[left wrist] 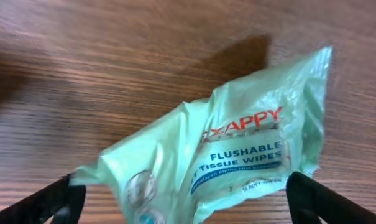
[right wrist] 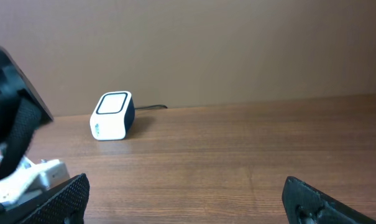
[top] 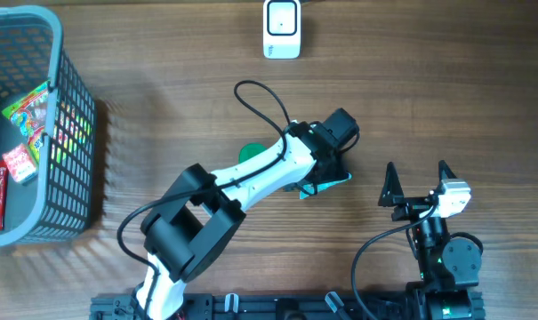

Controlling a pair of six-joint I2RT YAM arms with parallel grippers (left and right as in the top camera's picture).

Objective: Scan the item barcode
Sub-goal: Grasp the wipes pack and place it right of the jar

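Note:
The item is a pale green pack of flushable tissue wipes (left wrist: pixel 237 149). It lies on the wooden table with its printed face up, and no barcode shows on that face. My left gripper (left wrist: pixel 188 205) is open, with one black finger (left wrist: pixel 57 202) at each end of the pack and neither pressing it. In the overhead view the left arm covers the pack, and only a mint edge (top: pixel 329 183) peeks out. The white scanner (top: pixel 281 28) stands at the table's far edge, also in the right wrist view (right wrist: pixel 113 116). My right gripper (top: pixel 418 173) is open and holds nothing.
A grey mesh basket (top: pixel 68 80) with snack packets stands at the far left. A dark green shape (top: pixel 248 153) shows partly under the left arm. The scanner's cable (right wrist: pixel 151 107) runs off behind it.

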